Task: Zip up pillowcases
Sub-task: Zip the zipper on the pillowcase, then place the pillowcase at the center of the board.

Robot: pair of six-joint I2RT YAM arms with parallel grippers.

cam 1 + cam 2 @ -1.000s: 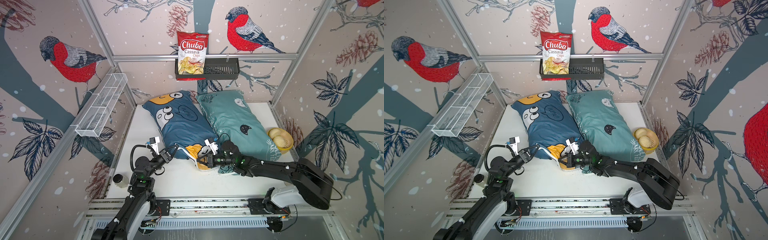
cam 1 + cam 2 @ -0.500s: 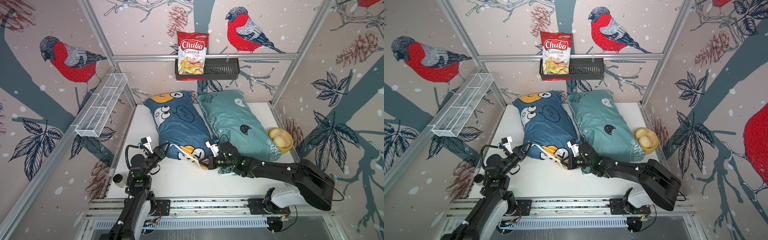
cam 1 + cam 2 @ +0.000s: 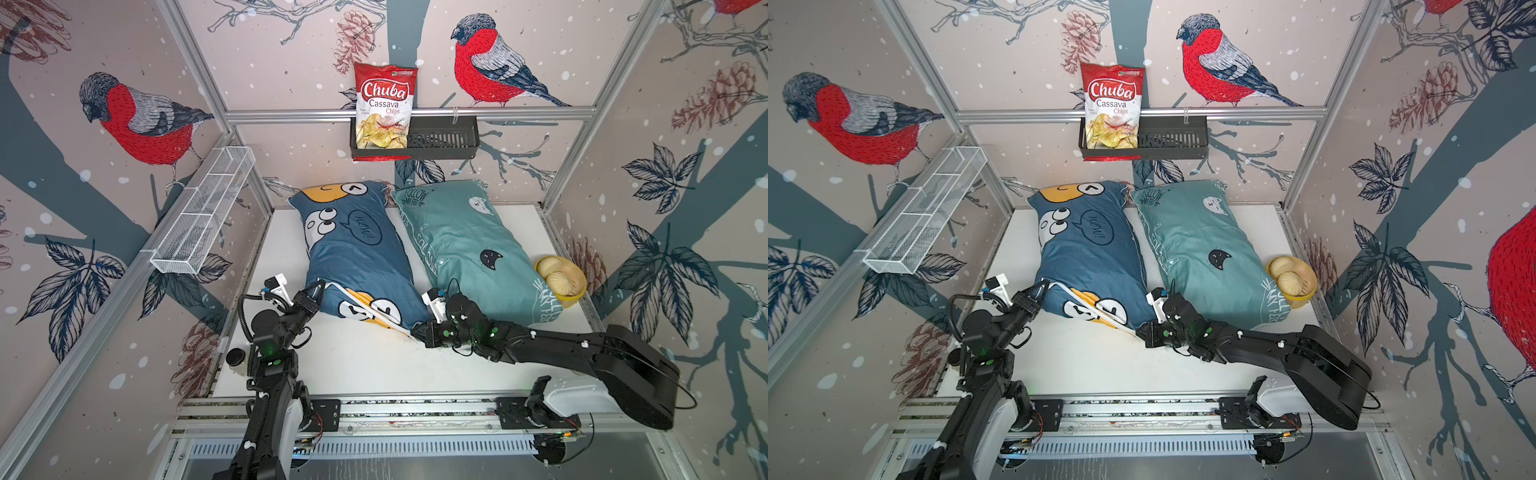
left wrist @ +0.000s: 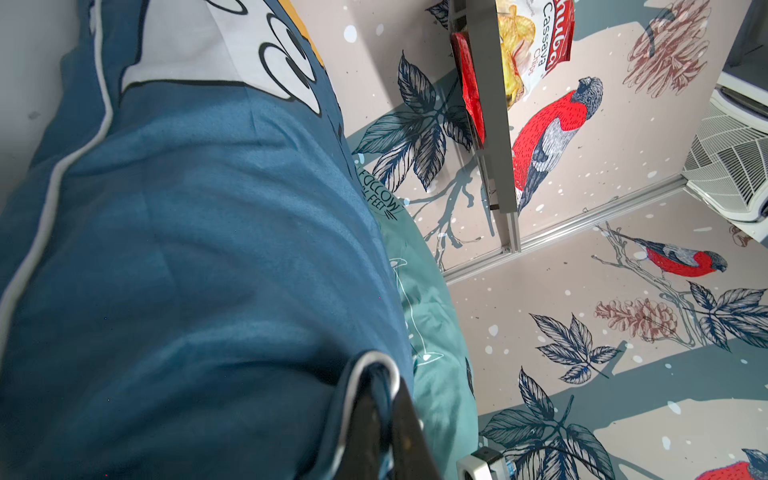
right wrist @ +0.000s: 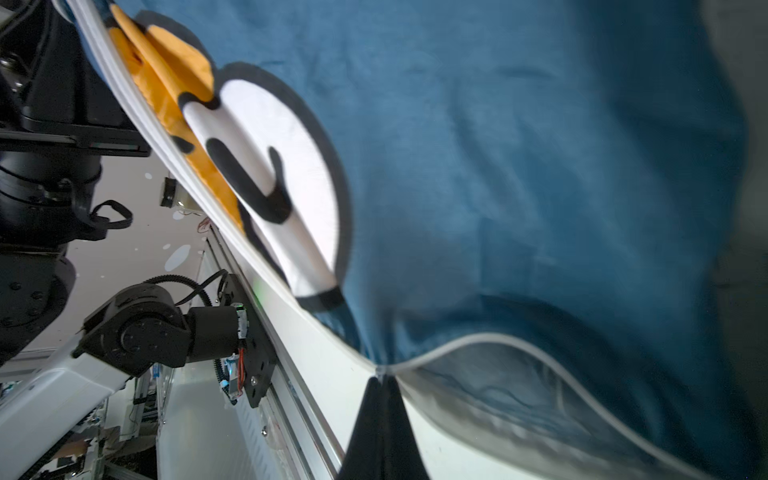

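2 clenched on blue pillowcase [image 3: 357, 257]: L claw [image 3: 316, 291] reaches fwd, R claw [image 3: 415, 331] stretched leftward.

The dark blue pillowcase [image 3: 357, 257], stuffed and printed with orange-and-white cartoon faces and a "WOW!" bubble, lies lengthwise on the white tabletop [image 3: 361, 357]. Its near edge, trimmed in white piping [image 3: 368, 311], is stretched straight and gapes partly open in the right wrist view. Close beside it on the right lies the teal pillowcase [image 3: 461, 245], also stuffed, with cat faces and "FOLLOW MY FEET".
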